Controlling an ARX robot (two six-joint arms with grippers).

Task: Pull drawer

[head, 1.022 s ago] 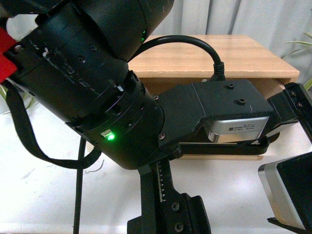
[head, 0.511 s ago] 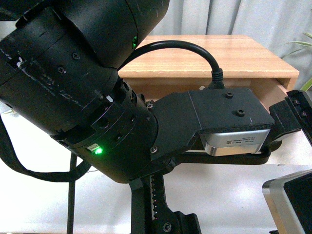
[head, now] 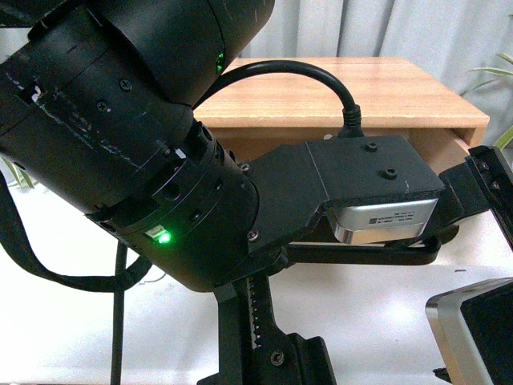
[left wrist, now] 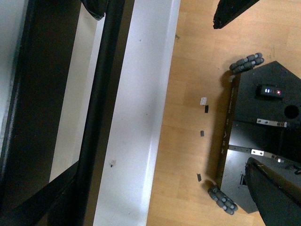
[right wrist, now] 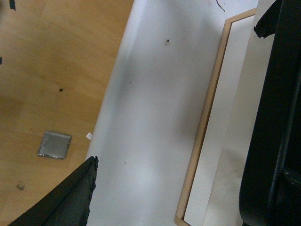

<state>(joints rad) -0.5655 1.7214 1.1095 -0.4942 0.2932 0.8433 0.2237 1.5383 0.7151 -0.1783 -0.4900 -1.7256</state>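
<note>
Your thick black left arm [head: 136, 136] fills most of the front view. It has a small green light [head: 164, 237] glowing on it, and a black cable [head: 304, 70] loops over to the silver and black wrist camera [head: 385, 218]. Behind the arm a light-brown wooden cabinet [head: 377, 88] stands on the white table [head: 48, 337], with a grey curtain [head: 385, 28] at the back. The wide drawer with a white front and a long black bar handle [left wrist: 100, 122] sits just under the cabinet's top. Your arm hides nearly all of it from the front, so you cannot tell how far out it is. In the left wrist view the handle is a long black bar running right across the picture, beside a white strip of table. Beyond that are the light wooden floor [left wrist: 188, 94] and the black robot base with grey wheels [left wrist: 263, 141]. The left end effector [left wrist: 75, 110] is right at the handle, and one black fingertip [left wrist: 95, 8] shows close to the bar. You cannot tell whether it is clamped on the bar or loose. The silver-edged black block on the right arm [head: 473, 329] peeks in low at the side of the front view. The right end effector [right wrist: 275, 94] is at the black bar handle too, near a white panel with a thin light-wood edge [right wrist: 211, 117]. You cannot tell how wide it is.
</note>
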